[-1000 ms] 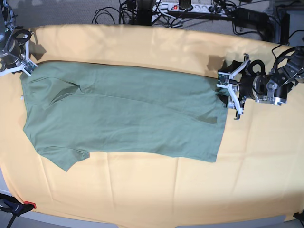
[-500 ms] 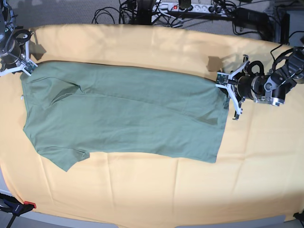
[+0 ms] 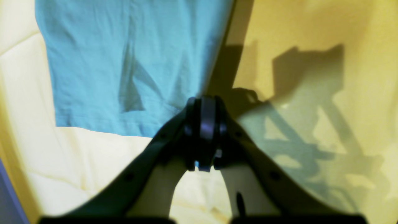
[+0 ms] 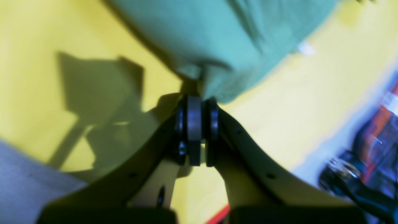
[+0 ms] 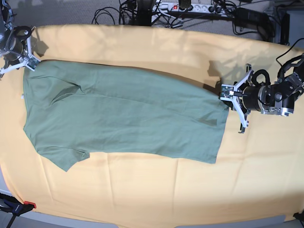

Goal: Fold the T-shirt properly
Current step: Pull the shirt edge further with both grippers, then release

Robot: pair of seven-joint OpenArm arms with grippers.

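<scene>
The sage-green T-shirt (image 5: 123, 114) is held up off the orange-yellow table cloth (image 5: 142, 190) along its far edge, neck end at the left and hem at the right. At the hem's far corner, my left gripper (image 5: 227, 97) is shut on the fabric. The left wrist view shows its fingertips (image 3: 203, 101) pinching that corner of the T-shirt (image 3: 124, 62). My right gripper (image 5: 30, 61) is shut on the far shoulder corner. In the right wrist view a bunch of the T-shirt (image 4: 224, 37) is caught in the right gripper (image 4: 195, 99). A small white tag (image 4: 306, 48) pokes out at the neck.
Cables and a power strip (image 5: 190, 7) lie on the floor beyond the table's far edge. A red-handled clamp (image 5: 19, 206) grips the cloth at the near left corner. The cloth reaches well past the shirt on every side.
My left gripper closed on the hem corner. The right gripper shifted slightly toward the far edge, and the shirt's far edge is now more bowed.
</scene>
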